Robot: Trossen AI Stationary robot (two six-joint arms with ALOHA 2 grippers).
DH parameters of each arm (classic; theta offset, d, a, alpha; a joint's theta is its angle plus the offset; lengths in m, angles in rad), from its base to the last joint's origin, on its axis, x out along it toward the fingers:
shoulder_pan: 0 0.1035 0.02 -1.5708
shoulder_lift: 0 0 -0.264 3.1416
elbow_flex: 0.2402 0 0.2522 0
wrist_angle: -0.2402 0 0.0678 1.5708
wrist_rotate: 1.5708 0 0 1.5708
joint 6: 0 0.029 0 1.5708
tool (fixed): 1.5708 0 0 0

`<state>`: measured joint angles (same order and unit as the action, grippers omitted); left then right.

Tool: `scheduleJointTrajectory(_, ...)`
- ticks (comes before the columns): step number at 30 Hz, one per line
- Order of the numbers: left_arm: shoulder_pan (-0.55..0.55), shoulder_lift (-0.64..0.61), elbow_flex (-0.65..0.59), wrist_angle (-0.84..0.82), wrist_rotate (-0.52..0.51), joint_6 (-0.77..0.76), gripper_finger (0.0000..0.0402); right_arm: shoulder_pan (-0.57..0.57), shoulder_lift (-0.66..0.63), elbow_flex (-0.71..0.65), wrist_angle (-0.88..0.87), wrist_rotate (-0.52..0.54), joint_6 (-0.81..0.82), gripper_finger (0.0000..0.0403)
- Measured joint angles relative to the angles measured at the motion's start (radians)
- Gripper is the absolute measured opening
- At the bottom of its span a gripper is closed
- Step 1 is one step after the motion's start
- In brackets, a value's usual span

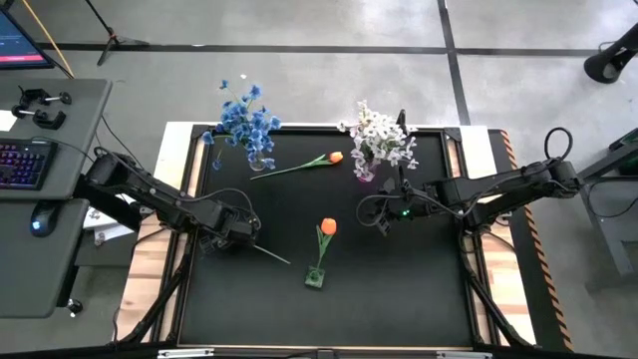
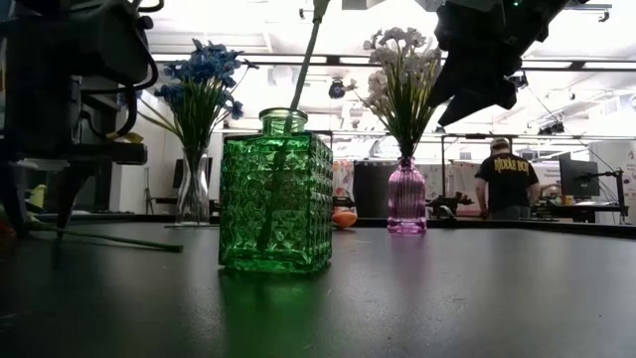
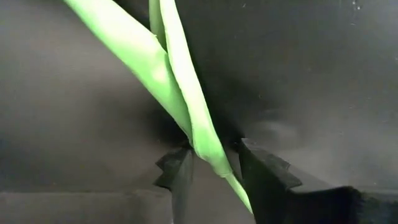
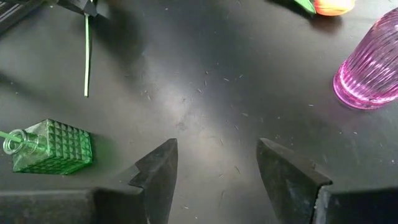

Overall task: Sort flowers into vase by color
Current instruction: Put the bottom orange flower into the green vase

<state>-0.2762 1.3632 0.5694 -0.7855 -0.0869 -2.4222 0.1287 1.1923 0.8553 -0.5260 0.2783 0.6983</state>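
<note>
The blue flowers (image 1: 244, 118) stand in a clear vase at the far left. The white ones (image 1: 379, 132) stand in a pink vase (image 4: 370, 65) at the far right. One orange tulip (image 1: 328, 227) stands in a green glass vase (image 2: 276, 204) near the middle. Another orange tulip (image 1: 334, 158) lies flat on the table between the two far vases. My left gripper (image 1: 239, 234) points down at the table's left over a lying flower's leafy green stem (image 1: 271, 255); its blossom is hidden. My right gripper (image 1: 382, 217) hangs open above the table near the pink vase, holding nothing. My left gripper comes from above with the lying flower's leafy stem (image 3: 208, 152) between its two fingers, which lie across it. One fingertip (image 3: 180, 167) stands against a leaf, and a small gap shows beside the other (image 3: 261, 165). The stem's free end (image 1: 284, 260) rests on the table.
A desk with a keyboard (image 1: 22, 162) and a mouse (image 1: 40, 221) stands left of the table. In the room behind, a person (image 2: 507, 179) stands with their back turned. Bare black tabletop (image 1: 399, 289) lies at the near right.
</note>
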Motion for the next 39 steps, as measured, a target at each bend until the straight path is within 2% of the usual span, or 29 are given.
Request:
scheduleJointTrajectory(4,-0.003,0.001,0.000,-0.003,0.000,0.031,0.0056,0.000,0.000,0.000,0.000,0.000,0.000,0.0206)
scheduleJointTrajectory(5,-0.010,0.002,0.003,-0.002,-0.015,0.045,0.0033,0.000,0.000,0.000,0.000,0.000,0.000,0.0206)
scheduleJointTrajectory(7,-0.029,0.003,0.015,0.000,-0.051,0.060,0.0011,0.000,0.000,0.000,0.000,0.000,0.000,0.0206)
scheduleJointTrajectory(12,-0.082,-0.003,0.103,0.002,-0.096,0.229,0.0006,0.000,0.000,0.000,0.000,0.000,0.001,0.0206)
scheduleJointTrajectory(15,-0.147,-0.012,0.207,-0.018,-0.116,0.412,0.0004,0.000,0.000,0.000,0.000,0.000,0.002,0.0206)
scheduleJointTrajectory(18,-0.218,-0.032,0.325,-0.033,-0.188,0.614,0.0005,0.000,0.000,0.000,0.001,0.000,0.003,0.0206)
scheduleJointTrajectory(22,-0.323,-0.052,0.487,0.045,-0.383,0.940,0.0005,0.000,0.000,0.000,0.001,0.000,0.003,0.0206)
scheduleJointTrajectory(25,-0.377,-0.054,0.597,0.131,-0.631,1.210,0.0005,0.000,0.000,0.000,0.001,0.000,0.004,0.0206)
scheduleJointTrajectory(28,-0.389,-0.050,0.629,0.283,-0.882,1.576,0.0005,0.000,0.000,0.000,0.015,0.000,0.004,0.0206)
scheduleJointTrajectory(31,-0.372,-0.047,0.628,0.390,-1.043,1.850,0.0005,0.000,0.000,0.000,0.032,0.000,0.004,0.0206)
scheduleJointTrajectory(33,-0.345,-0.048,0.624,0.434,-1.097,1.883,0.0005,0.000,0.000,0.000,0.036,0.000,0.004,0.0206)
scheduleJointTrajectory(36,-0.325,-0.049,0.568,0.557,-1.109,1.858,0.0003,0.000,0.000,0.000,0.036,0.000,0.004,0.0206)
scheduleJointTrajectory(39,-0.340,-0.035,0.453,0.820,-1.091,1.906,0.0002,0.000,0.000,0.000,0.036,0.000,0.002,0.0206)
